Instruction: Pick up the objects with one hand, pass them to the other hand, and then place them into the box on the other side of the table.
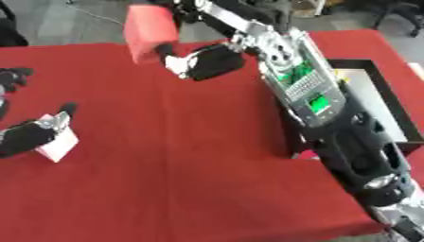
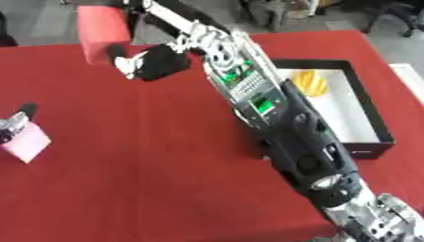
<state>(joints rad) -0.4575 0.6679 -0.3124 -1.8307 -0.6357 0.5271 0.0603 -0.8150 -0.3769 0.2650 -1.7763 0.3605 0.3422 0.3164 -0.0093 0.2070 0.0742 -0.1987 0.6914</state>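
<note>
In the left eye view, the right hand [image 1: 207, 61] was curled round a red block [image 1: 149, 30], raised above the red bench [image 1: 182, 156]. The left hand [image 1: 29, 134] was open over a pale pink block [image 1: 59, 144] at the bench's left edge.

In the right eye view, a black box [image 2: 364, 113] beside the right arm held a yellow object [image 2: 311, 82].

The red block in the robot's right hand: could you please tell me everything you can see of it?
The red block is a plain, matte, salmon-red box shape with flat faces and soft edges, foam-like or cardboard-like. It is held up above the far part of the red tablecloth, slightly tilted. The right hand holds it from below, a dark finger over its lower face. Nothing else touches it.
</note>
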